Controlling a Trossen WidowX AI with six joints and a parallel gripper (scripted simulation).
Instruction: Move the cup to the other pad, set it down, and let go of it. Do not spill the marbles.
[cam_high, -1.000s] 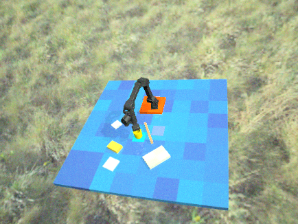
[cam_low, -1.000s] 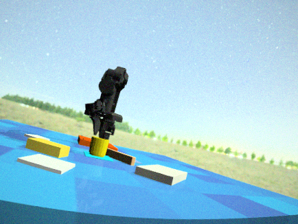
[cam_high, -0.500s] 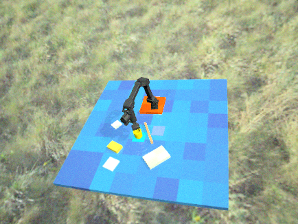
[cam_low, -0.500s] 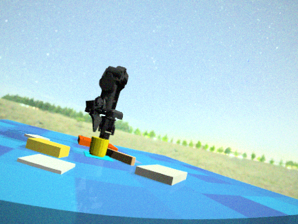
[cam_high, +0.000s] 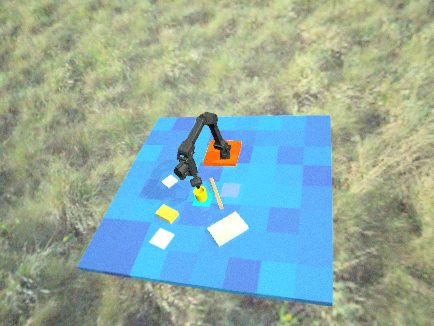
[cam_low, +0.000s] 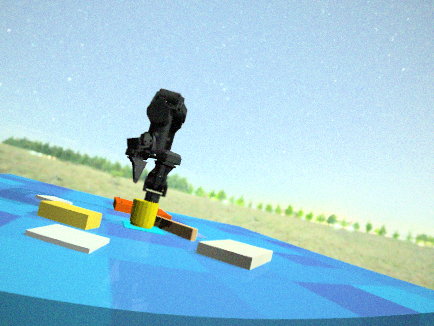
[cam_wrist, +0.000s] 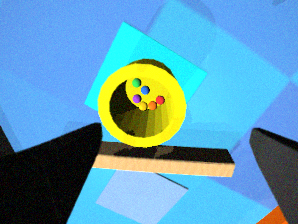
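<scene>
With the cup upright on the cyan pad, marbles inside, the gripper is spread wide and empty, so lift straight up, clear of the rim.

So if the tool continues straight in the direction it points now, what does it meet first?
Probably the yellow cup with its marbles, which sits centred ahead of the open tool in the wrist view; the wooden bar lies just beside that line.
</scene>
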